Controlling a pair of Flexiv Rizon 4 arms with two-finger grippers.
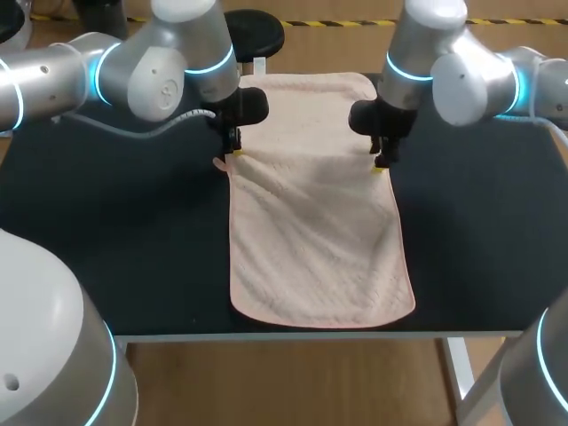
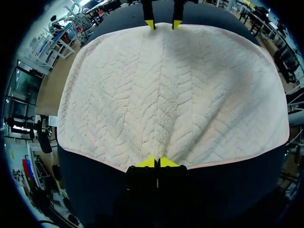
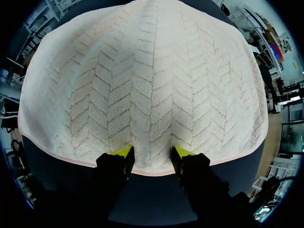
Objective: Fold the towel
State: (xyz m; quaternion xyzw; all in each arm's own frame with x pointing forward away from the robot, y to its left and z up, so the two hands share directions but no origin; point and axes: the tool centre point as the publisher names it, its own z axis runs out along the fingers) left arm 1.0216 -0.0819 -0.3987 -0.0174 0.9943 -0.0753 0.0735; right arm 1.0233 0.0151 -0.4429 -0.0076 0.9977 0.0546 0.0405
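Note:
A pale pink towel (image 1: 315, 231) lies lengthwise on the black table (image 1: 115, 222), its far end spread flat beyond my grippers. My left gripper (image 1: 232, 153) is at the towel's left edge. In the left wrist view, that gripper (image 2: 156, 163) has its yellow tips pressed together on the towel (image 2: 175, 90) hem, which puckers there. My right gripper (image 1: 380, 164) is at the right edge, opposite. In the right wrist view, the right gripper (image 3: 154, 153) has its fingers apart, resting on the towel (image 3: 152, 85) with the hem between them. The right gripper (image 2: 163, 23) also shows across the towel in the left wrist view.
Bare black table lies on both sides of the towel. The near end of the towel reaches almost to the table's front edge (image 1: 266, 335).

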